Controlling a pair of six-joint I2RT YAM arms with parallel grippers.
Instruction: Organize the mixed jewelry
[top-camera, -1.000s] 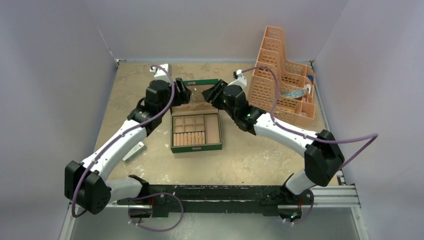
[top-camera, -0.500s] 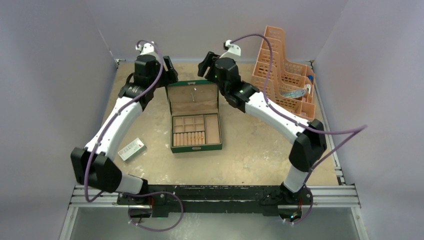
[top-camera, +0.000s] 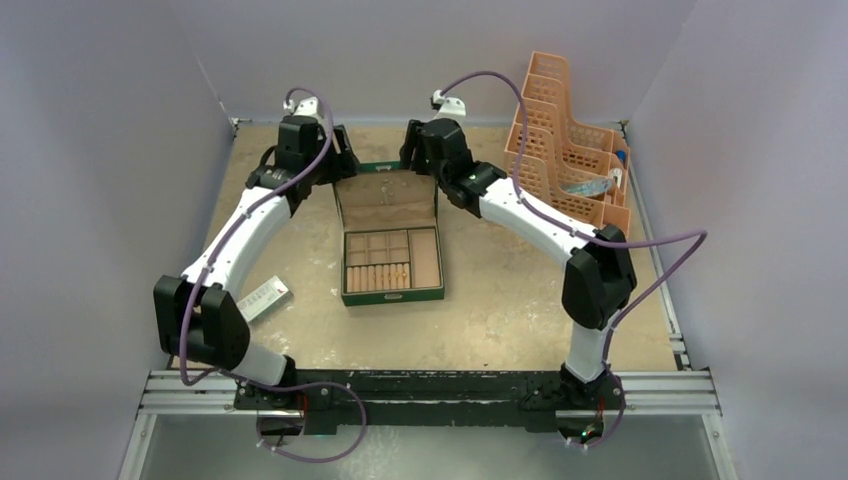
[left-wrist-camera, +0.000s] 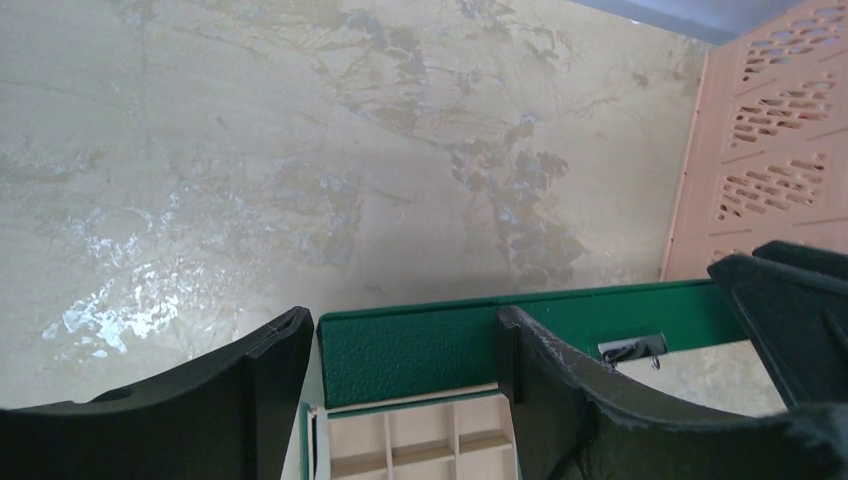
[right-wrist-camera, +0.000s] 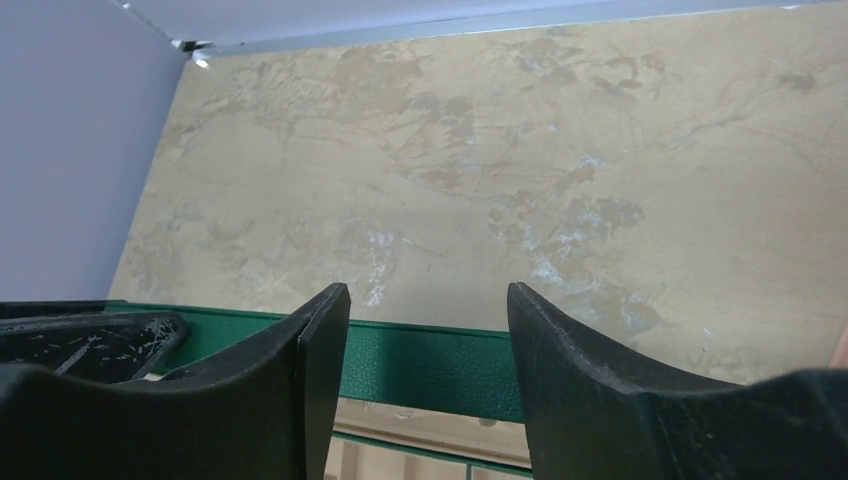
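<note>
Mixed jewelry is too small to make out in any view. Left gripper (left-wrist-camera: 402, 318) and right gripper (right-wrist-camera: 428, 292) sit side by side, both partly open and holding nothing. Between each pair of fingers shows the far edge of the green box (top-camera: 392, 296), whose opened lid (top-camera: 386, 200) lies just below them.

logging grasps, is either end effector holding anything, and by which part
nothing is held; the left end effector and right end effector are both open over the top edge of the green beige-lined box's open lid, not pinching it
</note>
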